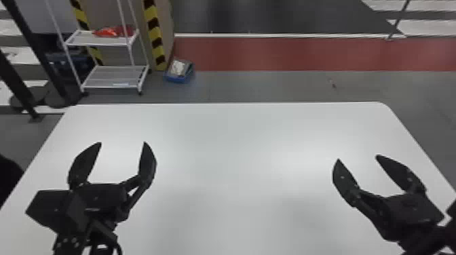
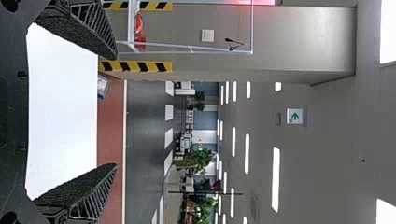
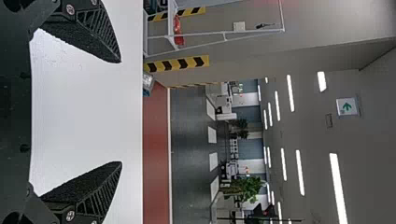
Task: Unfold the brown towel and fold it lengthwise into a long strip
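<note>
At the lower left of the head view, our left hand (image 1: 122, 142) is released, fingers spread wide above the white counter (image 1: 237, 152). Our right hand (image 1: 358, 158) is at the lower right, also released, its fingers well apart. We cannot tell where the brown towel lies relative to either hand. A white rack (image 1: 105, 77) stands at the upper left.

Table (image 1: 230, 135) cut off at head view's bottom; red item (image 1: 109, 32) blurred.
</note>
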`<action>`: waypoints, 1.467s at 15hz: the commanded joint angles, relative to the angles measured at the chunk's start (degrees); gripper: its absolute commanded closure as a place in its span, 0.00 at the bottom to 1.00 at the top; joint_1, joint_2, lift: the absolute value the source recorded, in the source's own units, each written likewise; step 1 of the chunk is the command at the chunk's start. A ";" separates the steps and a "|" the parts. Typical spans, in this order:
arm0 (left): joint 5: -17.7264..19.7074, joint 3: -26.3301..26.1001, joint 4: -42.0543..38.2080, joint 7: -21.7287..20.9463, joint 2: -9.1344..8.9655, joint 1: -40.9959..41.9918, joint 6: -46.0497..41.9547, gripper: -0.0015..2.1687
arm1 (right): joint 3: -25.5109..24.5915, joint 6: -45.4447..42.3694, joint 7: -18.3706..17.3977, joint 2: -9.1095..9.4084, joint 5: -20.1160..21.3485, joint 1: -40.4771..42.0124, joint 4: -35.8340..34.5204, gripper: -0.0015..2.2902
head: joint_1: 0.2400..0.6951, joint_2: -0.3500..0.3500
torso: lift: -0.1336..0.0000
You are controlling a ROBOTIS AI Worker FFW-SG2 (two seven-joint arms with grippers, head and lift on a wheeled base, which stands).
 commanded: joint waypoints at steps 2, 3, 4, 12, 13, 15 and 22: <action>0.00 -0.35 0.00 0.01 0.00 0.01 0.00 0.03 | -0.22 -1.27 -0.04 0.02 -0.03 0.43 -0.11 0.05 | 1.00 0.51 | 0.15; 0.00 -0.35 -0.09 0.01 0.00 0.01 0.00 0.03 | -0.30 -1.27 -0.04 0.02 -0.03 0.52 -0.11 0.05 | 1.00 0.50 | 0.15; 0.00 -0.44 -0.09 0.01 0.00 0.01 0.00 0.03 | -0.39 -1.44 -0.04 0.02 -0.11 0.61 -0.28 0.05 | 1.00 0.50 | 0.15; 0.00 -0.53 -0.88 0.10 0.00 0.27 0.17 0.03 | -0.39 -1.09 -0.04 0.02 -0.64 0.87 -0.98 0.05 | 1.00 0.49 | 0.15; 0.00 -0.53 -1.06 0.10 0.09 0.27 0.17 0.03 | -0.48 -1.09 -0.04 0.02 -0.64 0.87 -0.98 0.05 | 1.00 0.49 | 0.15; 0.00 -0.53 -1.32 0.10 0.00 0.36 0.17 0.03 | -0.48 -1.09 -0.04 0.02 -0.64 0.87 -0.98 0.05 | 1.00 0.49 | 0.15; 0.00 -0.53 -1.24 0.19 0.00 0.36 0.35 0.03 | -0.39 -0.91 -0.04 0.02 -0.73 0.70 -0.81 0.05 | 1.00 0.49 | 0.15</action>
